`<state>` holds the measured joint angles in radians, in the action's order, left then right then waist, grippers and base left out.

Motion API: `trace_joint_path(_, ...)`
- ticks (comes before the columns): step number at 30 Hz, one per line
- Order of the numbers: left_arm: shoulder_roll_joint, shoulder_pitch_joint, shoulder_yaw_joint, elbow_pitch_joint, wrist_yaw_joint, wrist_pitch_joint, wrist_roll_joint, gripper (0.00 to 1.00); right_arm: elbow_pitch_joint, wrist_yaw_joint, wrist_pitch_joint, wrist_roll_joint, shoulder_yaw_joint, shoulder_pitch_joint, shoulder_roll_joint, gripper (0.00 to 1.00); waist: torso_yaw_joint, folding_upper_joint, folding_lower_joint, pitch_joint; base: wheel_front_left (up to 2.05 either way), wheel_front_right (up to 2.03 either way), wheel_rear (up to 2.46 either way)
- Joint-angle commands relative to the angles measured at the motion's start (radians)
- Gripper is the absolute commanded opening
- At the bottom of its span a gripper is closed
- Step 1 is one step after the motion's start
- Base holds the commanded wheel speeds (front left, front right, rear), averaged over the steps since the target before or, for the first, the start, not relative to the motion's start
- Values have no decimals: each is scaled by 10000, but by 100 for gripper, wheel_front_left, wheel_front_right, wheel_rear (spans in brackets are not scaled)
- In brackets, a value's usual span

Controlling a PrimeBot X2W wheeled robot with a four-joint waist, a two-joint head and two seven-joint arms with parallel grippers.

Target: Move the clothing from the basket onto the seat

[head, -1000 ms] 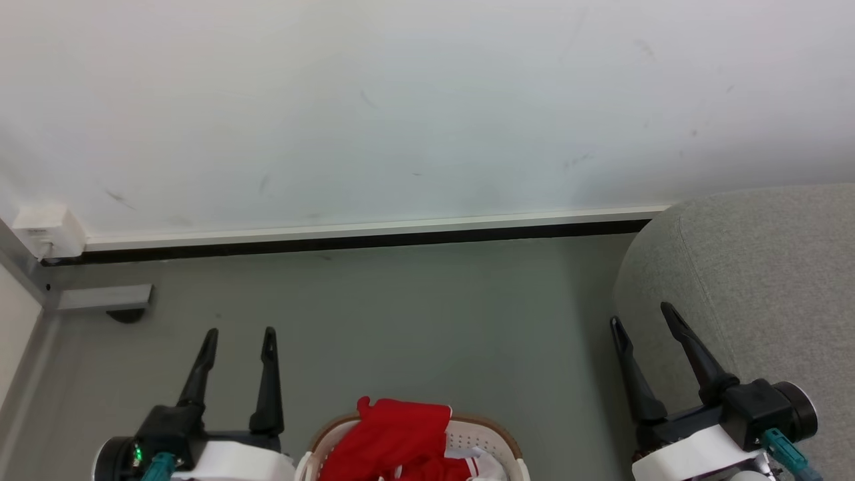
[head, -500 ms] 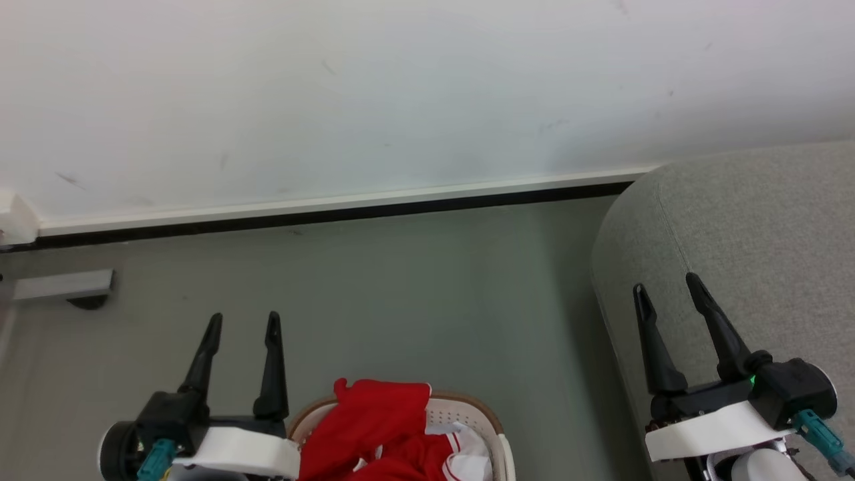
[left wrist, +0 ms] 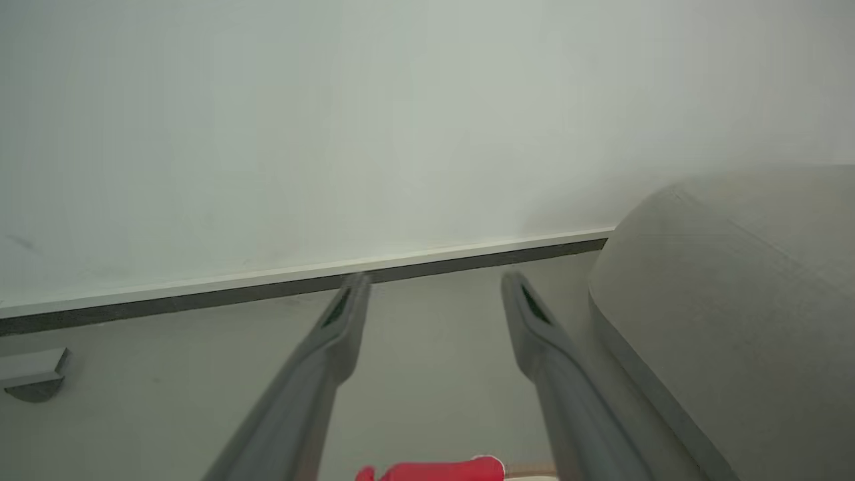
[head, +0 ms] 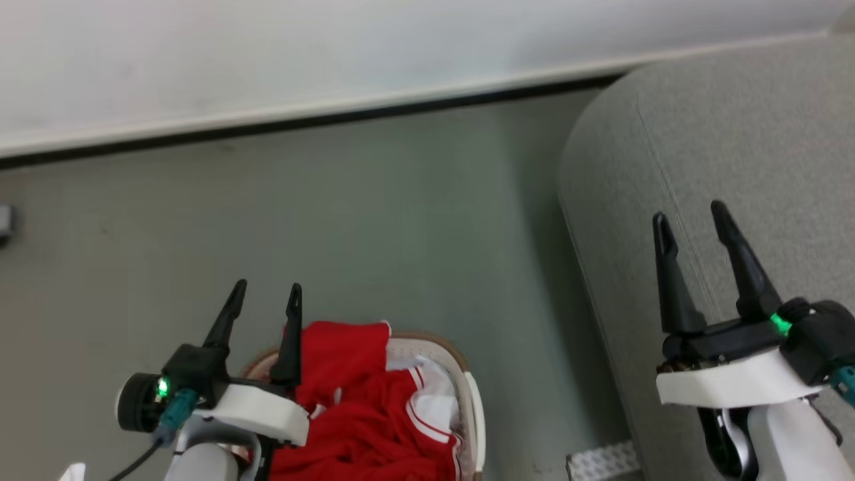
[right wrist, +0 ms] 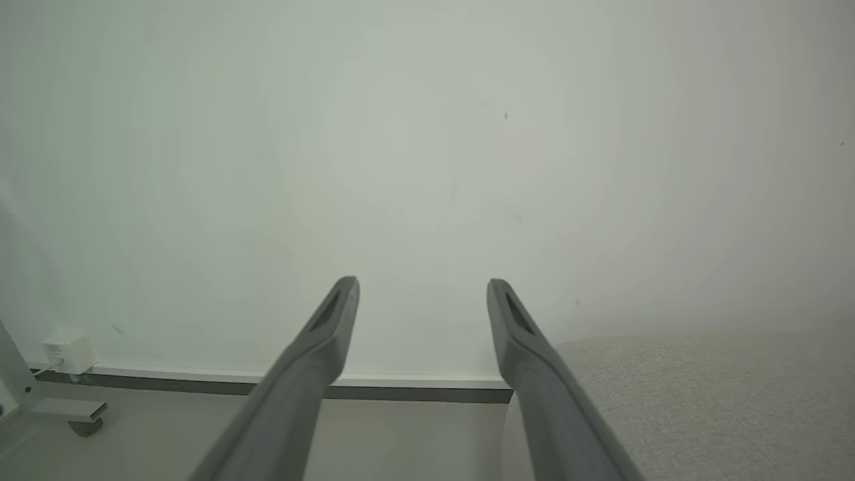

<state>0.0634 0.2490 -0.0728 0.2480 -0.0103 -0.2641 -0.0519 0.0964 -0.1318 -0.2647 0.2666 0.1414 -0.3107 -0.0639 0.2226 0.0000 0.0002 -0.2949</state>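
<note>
Red clothing (head: 354, 407) with white trim stripes is heaped in the round white basket (head: 471, 401) with a brown rim, at the bottom centre of the head view. A red edge of the clothing (left wrist: 434, 470) peeks in at the bottom of the left wrist view. My left gripper (head: 264, 295) is open over the basket's left rim, its right finger in front of the red fabric. My right gripper (head: 691, 214) is open above the light-grey seat (head: 735, 133), nothing between its fingers. The seat (left wrist: 735, 300) fills the right of the left wrist view, and the seat (right wrist: 701, 387) lies low right in the right wrist view.
A white wall with a dark baseboard (head: 300, 123) runs along the back of the grey floor (head: 334, 220). A perforated metal plate (head: 601, 459) lies on the floor by the seat's base. A grey bracket (left wrist: 33, 374) and a white wall box (right wrist: 65, 353) stand at the left.
The head view has tilted down and turned, so wall and baseboard slid up and the basket shows more fully. Both grippers stay open.
</note>
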Motion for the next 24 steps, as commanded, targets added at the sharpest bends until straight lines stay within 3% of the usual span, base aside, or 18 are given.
trace_joint_path(1,139,168,11,226,-77,-9,150,100,-74,21,5,85,-59,-203,5,100,492,0,-2,-724,0,0,0)
trace_joint_path(13,1158,1792,-1089,4597,-861,-7,1000,100,-382,21,5,288,-613,-1043,117,100,1190,0,-2,-2595,0,0,0)
trace_joint_path(24,1739,3624,-2370,8181,-1055,43,1980,100,-301,21,5,754,-591,-1571,140,100,1744,0,-2,-3972,0,0,0)
